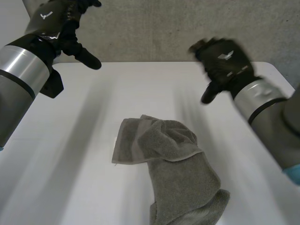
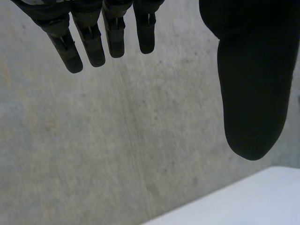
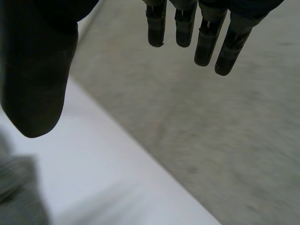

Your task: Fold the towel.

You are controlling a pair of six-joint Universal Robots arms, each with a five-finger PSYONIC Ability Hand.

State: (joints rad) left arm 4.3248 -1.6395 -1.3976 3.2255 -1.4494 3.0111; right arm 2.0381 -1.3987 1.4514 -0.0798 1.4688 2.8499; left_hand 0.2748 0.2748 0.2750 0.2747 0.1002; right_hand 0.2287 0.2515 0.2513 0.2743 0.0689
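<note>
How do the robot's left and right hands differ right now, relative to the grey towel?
The left black hand is raised at the white table's far left corner, and its wrist view looks at the grey concrete wall. The right black hand is over the table's far right side, with the crumpled grey towel showing beside its thumb in its wrist view. Both are open, empty and clear of the towel.

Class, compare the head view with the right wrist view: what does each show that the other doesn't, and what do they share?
Head view, not the wrist view: the left hand raised at the far side of the table, and most of the crumpled grey towel. Right wrist view, not the head view: the right hand from its palm side, fingers straight, holding nothing. Both: the right hand, the white table, and some of the towel.
</note>
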